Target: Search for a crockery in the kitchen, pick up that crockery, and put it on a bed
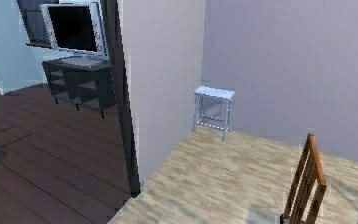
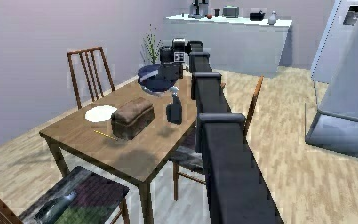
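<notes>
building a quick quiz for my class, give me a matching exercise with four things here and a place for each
1 television
2 stool
3 plate
4 fridge

a on the wooden table
b on a dark cabinet
c forward view's middle, against the wall
d arm side view's right edge

Pairs: 1-b, 2-c, 3-a, 4-d

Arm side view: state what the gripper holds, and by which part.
Cannot be told. The gripper shows at a dark blue bowl by the wooden table; whether the bowl hangs or rests there is unclear.
</notes>
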You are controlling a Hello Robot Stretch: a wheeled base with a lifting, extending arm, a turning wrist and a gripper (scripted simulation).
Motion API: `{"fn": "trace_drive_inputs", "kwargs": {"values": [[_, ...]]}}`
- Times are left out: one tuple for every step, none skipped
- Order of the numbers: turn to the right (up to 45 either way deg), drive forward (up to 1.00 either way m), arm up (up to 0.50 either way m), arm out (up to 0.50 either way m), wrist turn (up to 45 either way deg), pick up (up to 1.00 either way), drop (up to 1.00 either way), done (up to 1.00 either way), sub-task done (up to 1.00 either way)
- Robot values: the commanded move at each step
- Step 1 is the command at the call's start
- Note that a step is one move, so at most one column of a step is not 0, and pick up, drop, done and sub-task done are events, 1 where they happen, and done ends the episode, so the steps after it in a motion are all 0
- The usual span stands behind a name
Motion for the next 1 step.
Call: {"fn": "trace_drive_inputs", "kwargs": {"values": [[0.0, 0.0, 0.0, 0.0, -45.0, 0.0, 0.0, 0.0, 0.0]]}}
